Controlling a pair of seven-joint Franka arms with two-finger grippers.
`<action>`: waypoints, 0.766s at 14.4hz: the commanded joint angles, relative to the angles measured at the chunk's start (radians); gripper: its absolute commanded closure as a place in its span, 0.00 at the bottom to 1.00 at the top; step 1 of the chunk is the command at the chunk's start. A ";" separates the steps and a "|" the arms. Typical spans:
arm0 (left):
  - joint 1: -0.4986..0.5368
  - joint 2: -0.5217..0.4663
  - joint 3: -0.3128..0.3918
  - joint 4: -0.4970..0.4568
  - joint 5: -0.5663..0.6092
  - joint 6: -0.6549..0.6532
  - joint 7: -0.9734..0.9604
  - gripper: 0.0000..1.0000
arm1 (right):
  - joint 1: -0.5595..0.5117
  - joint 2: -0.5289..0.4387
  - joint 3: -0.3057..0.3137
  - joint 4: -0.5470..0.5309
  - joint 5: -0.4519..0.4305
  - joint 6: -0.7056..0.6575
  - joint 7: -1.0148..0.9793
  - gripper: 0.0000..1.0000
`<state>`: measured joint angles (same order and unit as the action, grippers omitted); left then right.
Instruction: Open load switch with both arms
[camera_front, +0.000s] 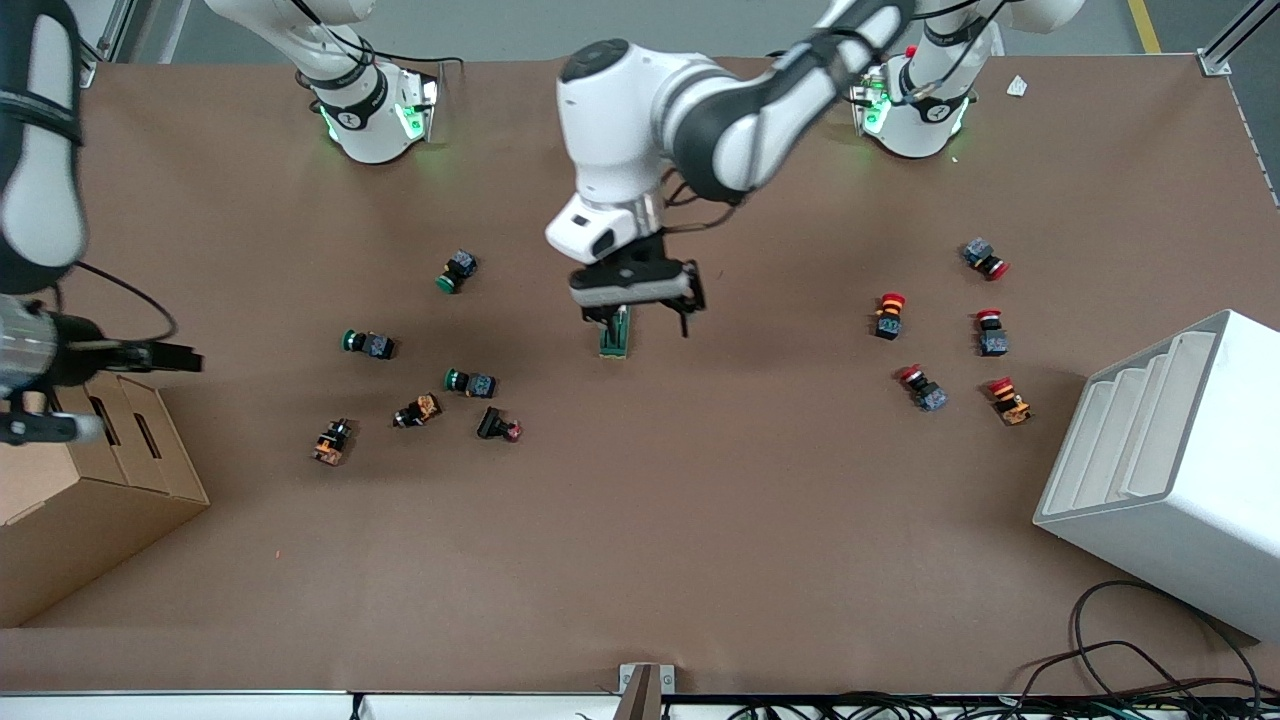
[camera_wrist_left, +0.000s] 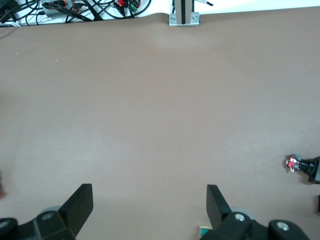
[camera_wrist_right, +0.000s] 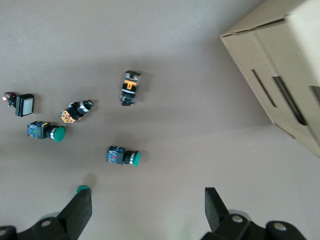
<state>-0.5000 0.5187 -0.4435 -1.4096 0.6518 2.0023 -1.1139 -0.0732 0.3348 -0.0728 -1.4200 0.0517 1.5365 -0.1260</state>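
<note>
Switch (camera_front: 614, 333): one; red-capped buttons (camera_front: 889, 314): five.

Brown table (camera_front: 640, 560). On it: load switch (camera_front: 615, 335) mid-table; green-capped push buttons (camera_front: 410, 340) and cardboard box (camera_front: 90, 480) toward right arm's end; red-capped push buttons (camera_front: 950, 335) and white rack (camera_front: 1170, 470) toward left arm's end.
</note>
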 joint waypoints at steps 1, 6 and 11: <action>0.105 -0.035 -0.012 0.029 -0.119 -0.003 0.197 0.00 | -0.014 -0.026 0.028 0.054 -0.027 -0.068 -0.006 0.00; 0.322 -0.101 -0.012 0.034 -0.268 -0.003 0.495 0.00 | -0.010 -0.022 0.031 0.124 -0.036 -0.136 0.002 0.00; 0.500 -0.172 -0.011 0.026 -0.311 -0.083 0.652 0.00 | -0.010 -0.069 0.030 0.115 -0.016 -0.203 0.005 0.00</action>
<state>-0.0562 0.4001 -0.4441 -1.3637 0.3629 1.9771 -0.5218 -0.0779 0.3132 -0.0512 -1.2908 0.0369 1.3557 -0.1294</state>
